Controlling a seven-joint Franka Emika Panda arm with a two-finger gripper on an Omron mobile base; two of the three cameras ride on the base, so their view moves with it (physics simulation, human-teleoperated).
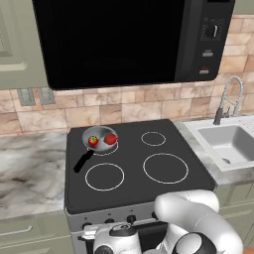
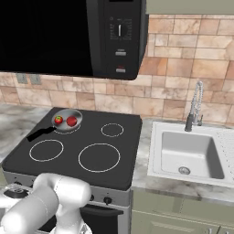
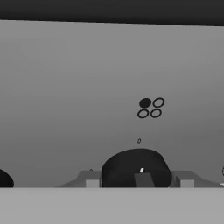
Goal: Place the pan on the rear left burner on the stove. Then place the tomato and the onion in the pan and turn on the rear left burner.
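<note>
The gripper (image 3: 139, 180) is pressed up to the stove's silver front panel (image 3: 87, 87), its two fingertips (image 3: 92, 179) standing either side of a black knob (image 3: 135, 168), though whether they clamp it I cannot tell. The pan (image 1: 99, 138) sits on the rear left burner (image 1: 105, 149), at 10 o'clock on the stove (image 1: 134, 163), holding the tomato (image 1: 93, 140) and the onion (image 1: 110, 138) side by side, handle pointing to 7 o'clock. The other three burners are bare.
</note>
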